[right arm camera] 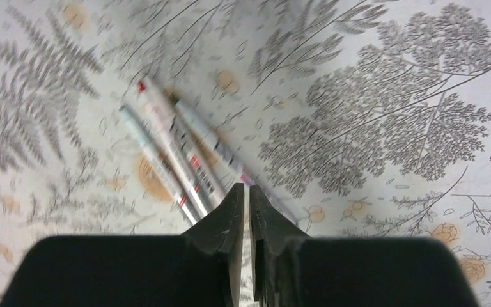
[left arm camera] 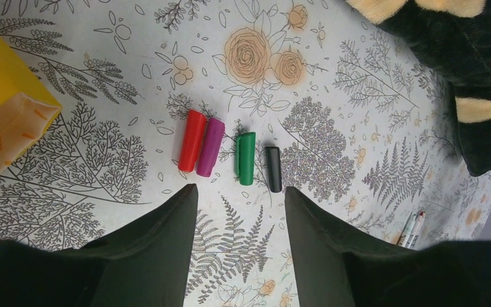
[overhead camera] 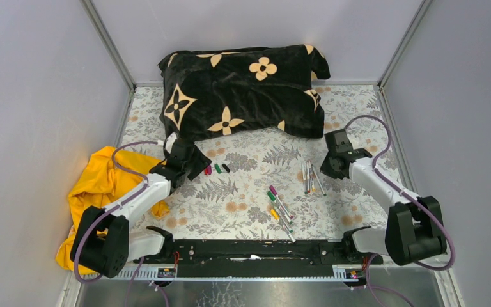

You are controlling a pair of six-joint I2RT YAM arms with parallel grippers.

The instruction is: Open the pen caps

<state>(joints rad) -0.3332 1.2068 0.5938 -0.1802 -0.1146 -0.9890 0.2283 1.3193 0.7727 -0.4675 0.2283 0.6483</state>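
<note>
Four loose pen caps lie in a row on the floral table cover: red [left arm camera: 192,141], magenta [left arm camera: 210,147], green [left arm camera: 245,158] and black [left arm camera: 273,169]. My left gripper [left arm camera: 241,192] hovers just short of them, open, with nothing between its fingers. Several whitish uncapped pens [right arm camera: 179,153] lie side by side at centre right. My right gripper [right arm camera: 246,187] hangs over their near ends, its jaws all but shut with only a thin slit and nothing in it. Three more pens [overhead camera: 280,204] lie nearer the front, with magenta, green and yellow caps on them.
A black blanket with tan flowers [overhead camera: 243,89] fills the back of the table. A crumpled yellow cloth [overhead camera: 99,185] lies at the left beside my left arm. Grey walls close in the sides and back.
</note>
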